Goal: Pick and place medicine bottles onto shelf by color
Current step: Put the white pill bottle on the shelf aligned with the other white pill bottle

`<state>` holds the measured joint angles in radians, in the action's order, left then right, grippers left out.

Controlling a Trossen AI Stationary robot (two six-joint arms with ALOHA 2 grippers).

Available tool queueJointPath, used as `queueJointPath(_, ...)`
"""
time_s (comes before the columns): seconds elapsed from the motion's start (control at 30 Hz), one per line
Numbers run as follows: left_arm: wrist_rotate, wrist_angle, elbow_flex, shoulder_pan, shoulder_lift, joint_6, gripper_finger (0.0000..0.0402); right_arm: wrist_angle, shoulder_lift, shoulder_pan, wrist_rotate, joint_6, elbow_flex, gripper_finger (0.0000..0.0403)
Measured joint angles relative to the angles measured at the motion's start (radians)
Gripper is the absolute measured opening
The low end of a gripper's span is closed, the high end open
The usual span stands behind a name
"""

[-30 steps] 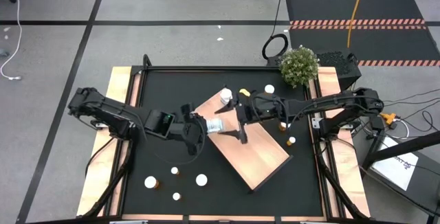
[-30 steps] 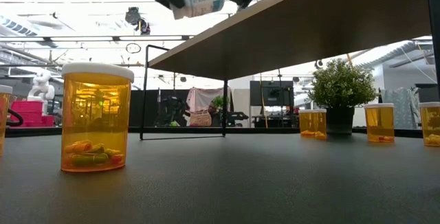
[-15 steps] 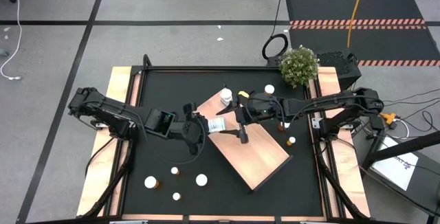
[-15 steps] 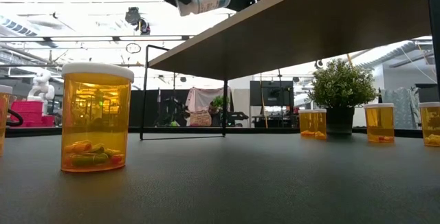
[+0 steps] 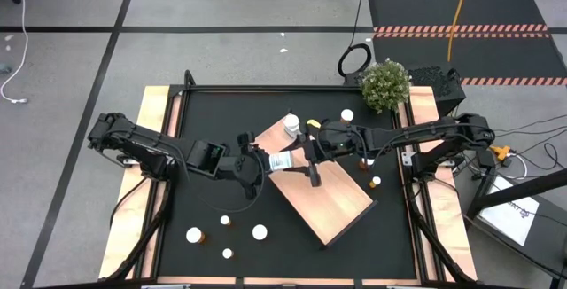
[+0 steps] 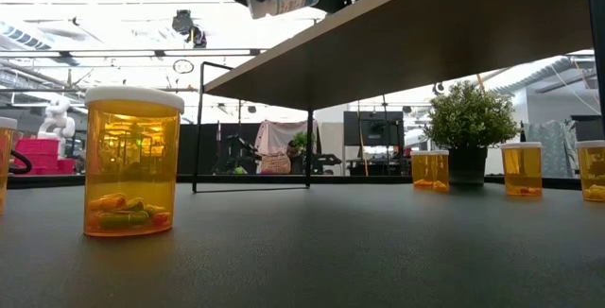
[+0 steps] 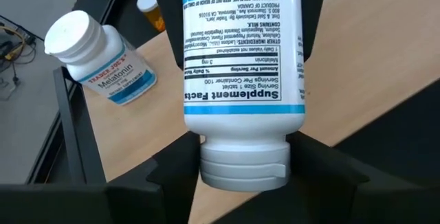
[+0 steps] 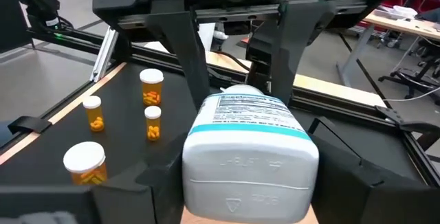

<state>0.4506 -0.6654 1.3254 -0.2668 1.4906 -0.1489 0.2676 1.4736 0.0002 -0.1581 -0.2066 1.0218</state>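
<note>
A: Where is the white bottle (image 5: 279,161) found?

B: It is seen lying on its side in the air over the near-left edge of the shelf (image 5: 332,196), between the two arms; in the left wrist view its cap end is gripped by the left gripper (image 7: 244,172), whose fingers are closed against the cap on both sides.

A: And the right gripper (image 5: 306,154)?

B: It is placed at the bottle's base end; in the right wrist view the base is framed by its fingers (image 8: 161,183), which stand close on either side; whether they are pressed onto the bottle cannot be told.

A: What is seen on the shelf itself?

B: A second white bottle (image 5: 291,126), labelled Melatonin, is stood upright near the shelf's far corner; the shelf is set at an angle on the black mat (image 5: 213,112).

A: And the other bottles?

B: Several are left on the mat near the left front, among them a large white-capped one (image 5: 260,232); a few more are seen to the right of the shelf, one of them (image 5: 376,183) beside its right edge; a potted plant (image 5: 386,83) is placed at the far right corner.
</note>
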Motion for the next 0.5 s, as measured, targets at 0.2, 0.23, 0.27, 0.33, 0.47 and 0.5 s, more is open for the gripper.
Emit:
queueJointPath(0.2,0.015,0.014,0.000,-0.015,0.000,-0.001,0.0272,0.003,-0.001,0.000,0.001,-0.008,0.000,0.0234)
queueJointPath(0.23,0.015,0.016,0.000,-0.017,0.000,-0.005,0.0282,0.000,-0.007,0.000,0.001,-0.016,0.000,0.0235)
queueJointPath(0.27,0.015,0.022,0.000,-0.020,0.000,-0.008,0.0293,-0.010,-0.015,0.000,0.001,-0.020,0.000,0.0235)
queueJointPath(0.33,0.020,0.035,0.000,-0.028,-0.002,-0.007,0.0313,-0.024,-0.036,0.000,0.002,-0.023,0.000,0.0235)
queueJointPath(0.47,0.070,0.043,0.001,-0.054,-0.038,0.005,0.0342,-0.084,-0.109,-0.001,0.003,-0.023,0.000,0.0233)
queueJointPath(0.5,0.093,0.044,0.001,-0.063,-0.048,0.011,0.0345,-0.101,-0.133,-0.001,0.005,-0.022,0.000,0.0233)
